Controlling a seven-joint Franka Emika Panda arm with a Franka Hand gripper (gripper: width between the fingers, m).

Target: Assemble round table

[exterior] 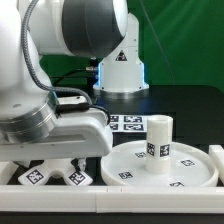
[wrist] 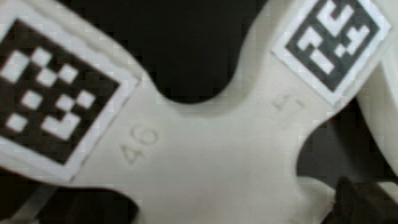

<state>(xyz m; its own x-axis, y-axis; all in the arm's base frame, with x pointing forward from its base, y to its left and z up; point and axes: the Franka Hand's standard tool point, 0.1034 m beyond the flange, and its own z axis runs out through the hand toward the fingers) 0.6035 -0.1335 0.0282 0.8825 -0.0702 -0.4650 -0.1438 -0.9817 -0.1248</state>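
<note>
The white cross-shaped foot (exterior: pixel 55 174) lies on the table at the exterior view's lower left, tags facing up. My gripper (exterior: pixel 58 162) is down right over it. In the wrist view the foot (wrist: pixel 196 130) fills the frame, very close, and my gripper (wrist: pixel 199 208) straddles its middle. One dark finger (wrist: pixel 368 195) shows beside the foot's edge, and the jaws look spread wide. The large round disc (exterior: pixel 190 168) lies flat at the lower right. The short thick leg (exterior: pixel 158 140) stands upright on the disc.
The marker board (exterior: pixel 128 123) lies behind the disc. A white border rail (exterior: pixel 110 204) runs along the front edge. The white base of my own robot arm is at the back. The arm's body fills the upper left.
</note>
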